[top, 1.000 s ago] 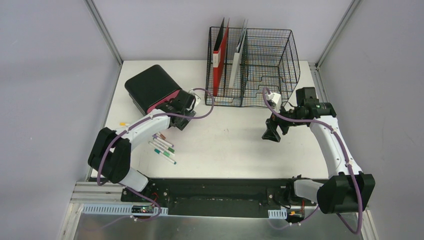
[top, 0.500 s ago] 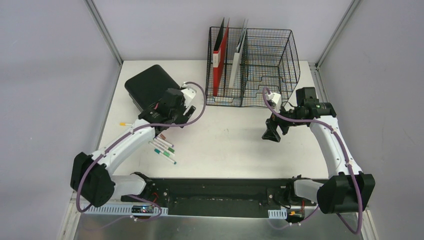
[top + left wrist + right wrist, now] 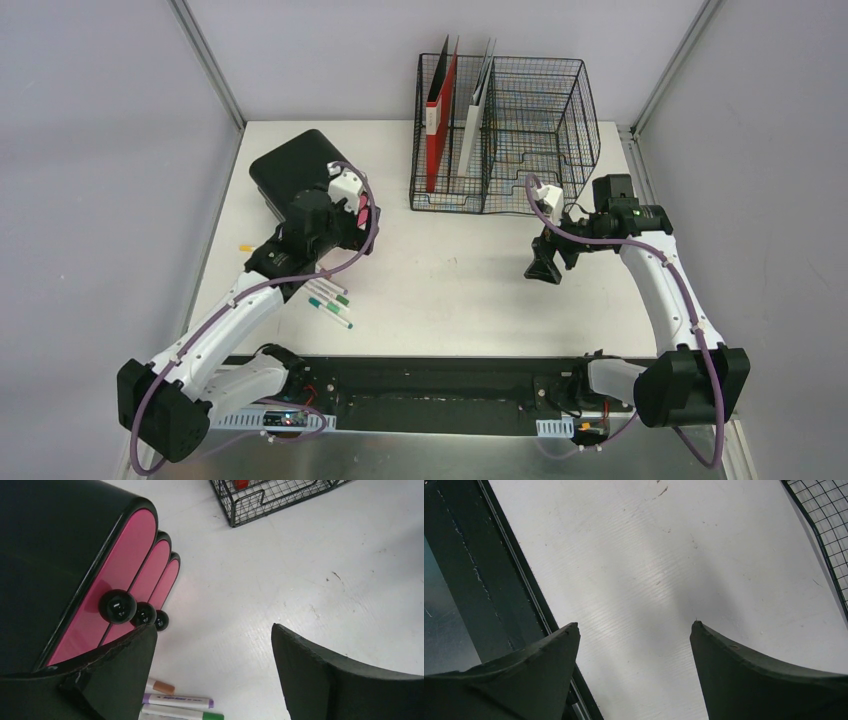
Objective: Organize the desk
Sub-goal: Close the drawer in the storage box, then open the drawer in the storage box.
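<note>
The desk (image 3: 450, 280) is a white tabletop. A black box with pink drawer fronts (image 3: 295, 175) sits at its back left; several markers (image 3: 330, 298) lie in front of it. My left gripper (image 3: 322, 238) hovers open and empty above the spot between box and markers. In the left wrist view the gripper (image 3: 212, 627) frames bare desk, with the drawers and their black knobs (image 3: 117, 606) at left and markers (image 3: 177, 701) below. My right gripper (image 3: 543, 270) is open and empty over bare desk at mid-right, as its wrist view (image 3: 634, 624) shows.
A black wire-mesh rack (image 3: 520, 130) stands at the back centre with a red folder (image 3: 437, 115) and a pale folder (image 3: 473, 120) upright in it. Its corner shows in the left wrist view (image 3: 270, 500). One yellow marker (image 3: 246, 247) lies near the left edge.
My left arm has pulled back from the box's drawer front, moving mostly up, with its shoulder swung out to the left. The right arm has not moved.
</note>
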